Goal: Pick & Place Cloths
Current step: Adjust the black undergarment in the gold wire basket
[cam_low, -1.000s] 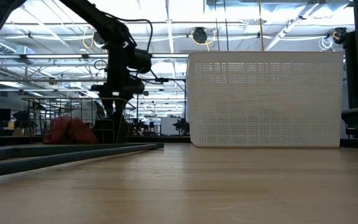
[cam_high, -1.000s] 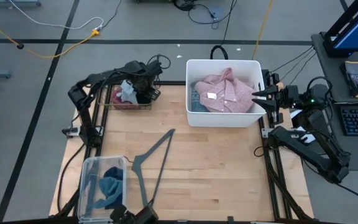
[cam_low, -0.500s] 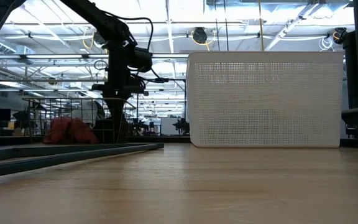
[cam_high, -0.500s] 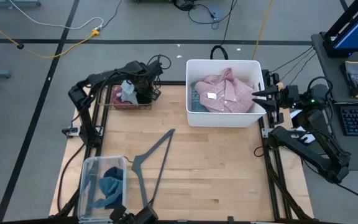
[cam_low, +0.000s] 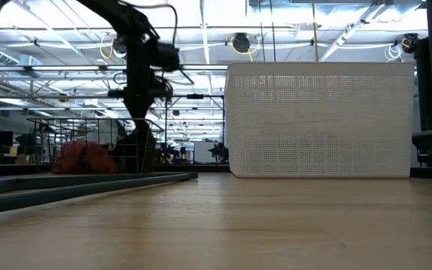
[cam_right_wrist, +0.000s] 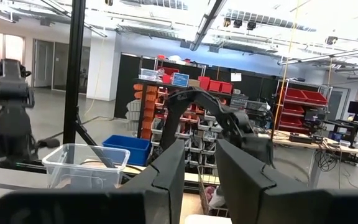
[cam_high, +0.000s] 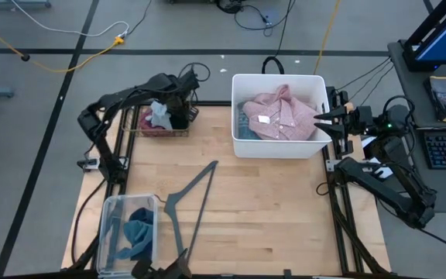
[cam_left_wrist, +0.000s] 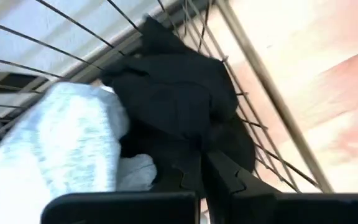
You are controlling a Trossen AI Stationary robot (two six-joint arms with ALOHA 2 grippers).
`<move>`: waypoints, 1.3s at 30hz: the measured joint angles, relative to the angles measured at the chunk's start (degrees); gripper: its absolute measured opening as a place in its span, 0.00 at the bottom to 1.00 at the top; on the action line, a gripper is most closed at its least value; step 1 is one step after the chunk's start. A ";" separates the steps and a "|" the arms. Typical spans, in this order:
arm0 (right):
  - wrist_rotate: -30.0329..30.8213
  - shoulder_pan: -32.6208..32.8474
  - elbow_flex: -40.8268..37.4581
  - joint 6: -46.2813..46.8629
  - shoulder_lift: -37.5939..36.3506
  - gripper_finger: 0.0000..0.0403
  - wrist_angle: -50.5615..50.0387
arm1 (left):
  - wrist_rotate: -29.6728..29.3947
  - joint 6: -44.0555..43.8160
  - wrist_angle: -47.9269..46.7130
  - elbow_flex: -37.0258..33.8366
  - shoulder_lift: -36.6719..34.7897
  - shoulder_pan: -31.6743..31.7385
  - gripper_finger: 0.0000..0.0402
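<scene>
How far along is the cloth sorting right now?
Done: a pink shirt lies in the white bin, and blue cloths are in the clear tub. In hand: the left gripper is down in the wire basket, shut on a black cloth. Left: the grey and maroon pieces there. The right gripper waits beside the bin.

The left gripper [cam_high: 178, 118] sits inside the wire basket [cam_high: 142, 132], jaws hemmed by its bars and a black cloth [cam_left_wrist: 179, 99]. Open wooden surface [cam_high: 269, 201] lies beyond, crossed by a grey hanger [cam_high: 192, 194].
</scene>
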 joint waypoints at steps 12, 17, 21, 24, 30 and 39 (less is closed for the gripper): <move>0.05 -0.02 0.00 0.00 0.00 0.21 0.77 | 0.51 -1.26 -0.22 0.13 -18.56 0.12 0.00; 0.07 -0.01 0.00 0.00 0.00 0.21 1.29 | 0.57 -3.30 -0.10 0.16 -25.48 0.22 0.00; 0.07 0.00 0.00 0.00 0.00 0.21 1.29 | 2.47 -4.49 1.36 0.16 -30.12 0.23 0.00; 0.07 -0.02 0.00 0.00 0.00 0.21 1.28 | 4.51 -4.90 3.81 0.16 -33.06 0.22 0.00; 0.00 -0.02 0.00 0.00 0.00 0.21 1.27 | 10.06 -4.62 9.90 0.16 -37.52 0.22 0.00; -0.03 0.00 0.00 0.00 0.00 0.21 1.27 | 15.09 -5.33 19.24 0.18 -40.34 0.22 0.00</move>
